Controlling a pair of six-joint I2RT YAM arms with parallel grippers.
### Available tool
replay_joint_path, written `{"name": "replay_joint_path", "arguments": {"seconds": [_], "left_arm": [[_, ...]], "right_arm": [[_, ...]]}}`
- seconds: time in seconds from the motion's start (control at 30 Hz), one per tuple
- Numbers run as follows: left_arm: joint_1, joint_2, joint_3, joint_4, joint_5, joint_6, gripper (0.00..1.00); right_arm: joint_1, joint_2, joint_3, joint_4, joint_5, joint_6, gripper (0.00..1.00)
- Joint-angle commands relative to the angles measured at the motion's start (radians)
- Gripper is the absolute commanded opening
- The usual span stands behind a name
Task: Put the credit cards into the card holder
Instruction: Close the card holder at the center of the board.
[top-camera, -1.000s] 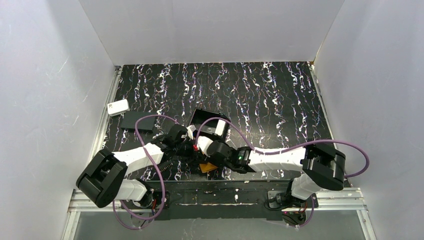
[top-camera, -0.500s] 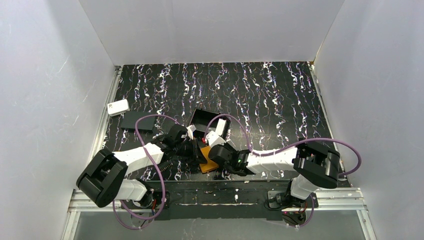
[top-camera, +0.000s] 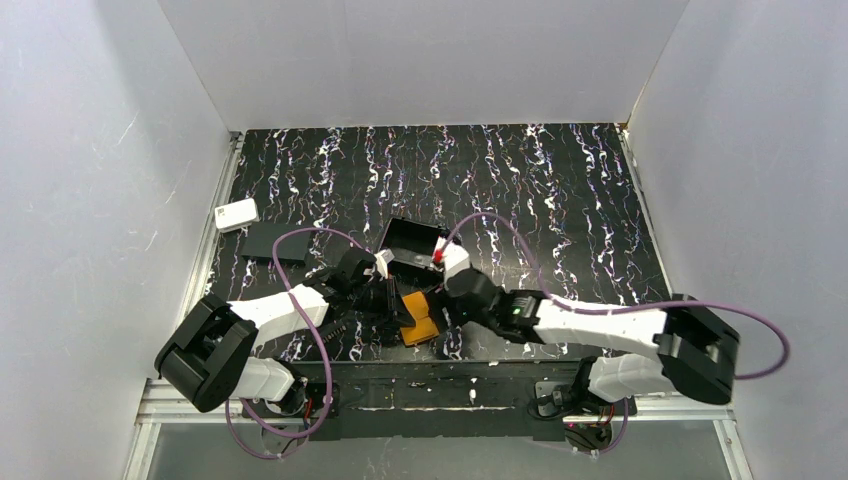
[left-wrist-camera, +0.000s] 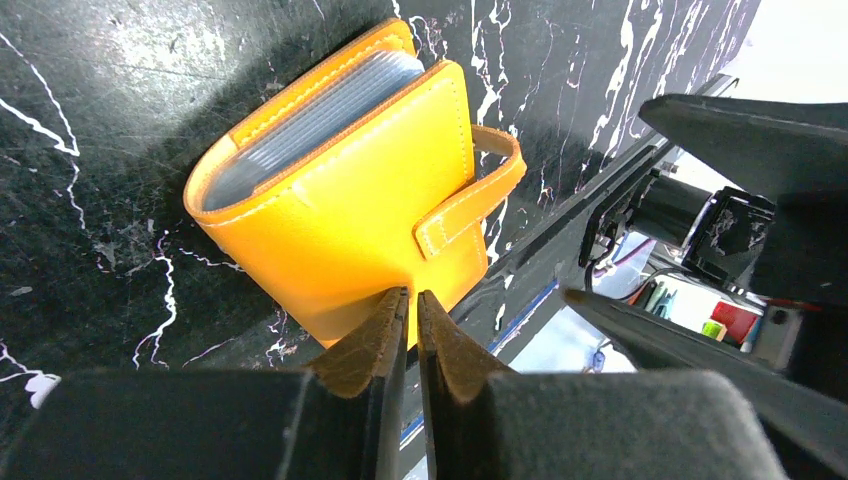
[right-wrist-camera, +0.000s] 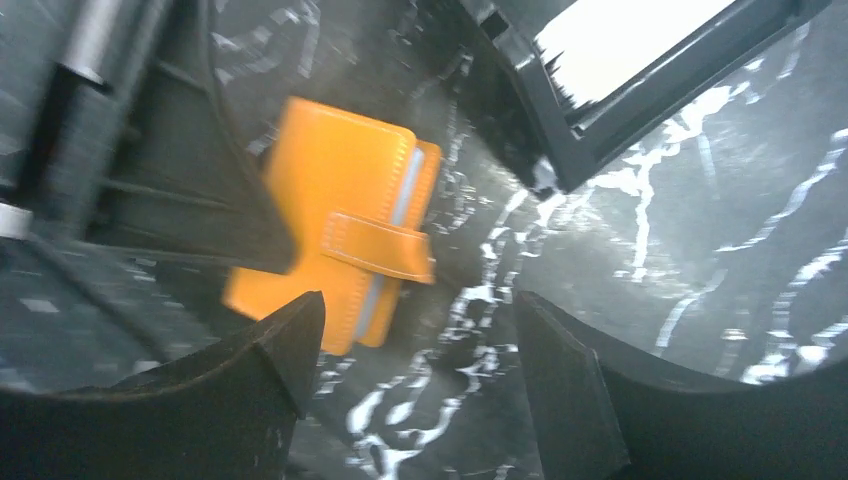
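1. A small white box (top-camera: 236, 214) sits far out on the left side of the black table (top-camera: 540, 200) with white streaks.
2. Just beside it lies a flat black rectangle (top-camera: 276, 242).
3. The left gripper (left-wrist-camera: 410, 298) has its two fingers pressed almost together, with only a thin crack between them. The tips are right at the near edge of the card holder (left-wrist-camera: 350, 200). I cannot see anything pinched between them.
4. The card holder is orange and folded closed, with its tab wrapped over the front. It lies on the table between the two grippers, close to the near edge.
5. A black open tray (top-camera: 412, 240) sits just behind the card holder. A white flat thing (right-wrist-camera: 630, 35) lies inside it, cut off by the picture edge, so I cannot tell what it is.
6. The right gripper (right-wrist-camera: 418, 300) is spread wide open and holds nothing. It hangs just beside the card holder, not touching it.
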Motion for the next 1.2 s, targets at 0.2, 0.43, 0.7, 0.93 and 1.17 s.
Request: {"name": "replay_joint_path", "arguments": {"seconds": [0.2,0.43,0.7,0.93,1.17], "left_arm": [[-0.005,0.036,-0.028,-0.104,-0.121,0.034,0.09],[-0.005,0.036,-0.049,-0.092,-0.126,0.029,0.09],[-0.005,0.040,-0.057,-0.058,-0.123,0.018,0.09],[-0.005,0.046,-0.062,-0.049,-0.116,0.016,0.08],[-0.005,0.057,-0.063,-0.048,-0.111,0.023,0.07]], "right_arm": [[-0.191,-0.020,-0.141,0.257,-0.556,0.474,0.80],[-0.277,0.060,-0.228,0.418,-0.688,0.606,0.78],[-0.277,0.204,-0.224,0.526,-0.784,0.663,0.74],[-0.277,0.274,-0.247,0.704,-0.849,0.756,0.67],[-0.279,0.255,-0.270,0.749,-0.756,0.818,0.64]]}}
